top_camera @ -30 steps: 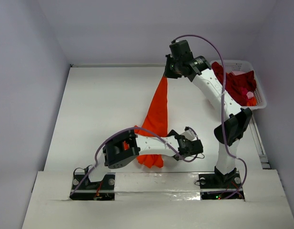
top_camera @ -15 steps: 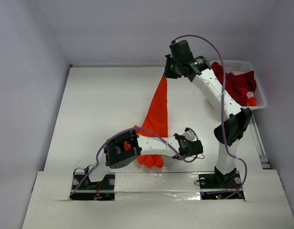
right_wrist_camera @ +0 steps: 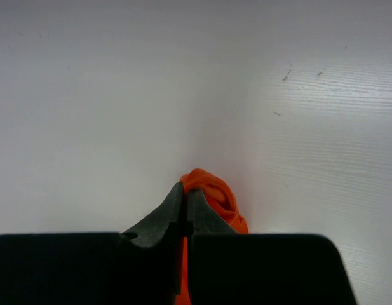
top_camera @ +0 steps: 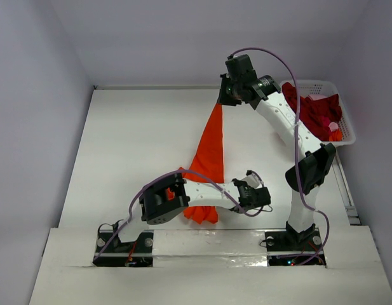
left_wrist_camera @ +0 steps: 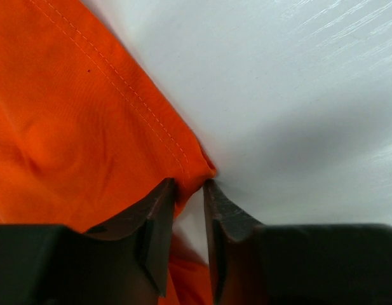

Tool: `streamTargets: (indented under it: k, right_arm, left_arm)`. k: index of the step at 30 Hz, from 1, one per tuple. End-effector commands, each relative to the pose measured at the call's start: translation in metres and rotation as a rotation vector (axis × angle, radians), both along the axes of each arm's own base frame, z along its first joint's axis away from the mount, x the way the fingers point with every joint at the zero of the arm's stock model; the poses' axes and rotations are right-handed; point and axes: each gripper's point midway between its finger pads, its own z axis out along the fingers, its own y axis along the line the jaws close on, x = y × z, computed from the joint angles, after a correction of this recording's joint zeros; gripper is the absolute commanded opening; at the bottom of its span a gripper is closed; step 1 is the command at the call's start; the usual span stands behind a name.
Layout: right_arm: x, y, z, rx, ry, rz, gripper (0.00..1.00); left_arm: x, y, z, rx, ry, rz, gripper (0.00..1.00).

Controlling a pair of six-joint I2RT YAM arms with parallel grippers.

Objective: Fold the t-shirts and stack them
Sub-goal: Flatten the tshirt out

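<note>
The left gripper has its 2 fingers drawn close, with only a narrow gap between the tips. The stitched hem corner of the orange t-shirt sits right at that gap, and 1 finger lies over the cloth. Whether the fingers really clamp the corner or only bracket it cannot be told from the wrist view. Under and beside the corner is the bare white table. From above, this arm reaches low across the near edge of the table, its wrist at the right side of the crumpled bottom of the shirt.

The right gripper is fully closed, its 2 fingers pressed together on a small bunched knot of orange cloth that pokes out past the tips. In the top view this arm is stretched far out and up toward the back of the table, holding that end of the shirt raised. The shirt runs from there as a long, narrow strip that widens toward the near edge, where its lower part rests in folds on the table beside the left arm.

The dark red t-shirt lies heaped in the white basket at the far right, well apart from the orange one.
</note>
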Motion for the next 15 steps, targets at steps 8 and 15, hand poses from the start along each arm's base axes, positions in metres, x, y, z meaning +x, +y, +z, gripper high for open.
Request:
streamTargets:
  k: [8,15]
  right_arm:
    - [-0.001,0.001,0.039,0.069,-0.1,0.012,0.0]
    - [-0.004,-0.004,0.03,0.051,-0.087,0.002,0.0]
  left_arm:
    - [0.004,0.005,0.001,0.028,-0.027,0.026,0.08]
    - [0.014,0.013,0.022,0.029,-0.108,0.075,0.0]
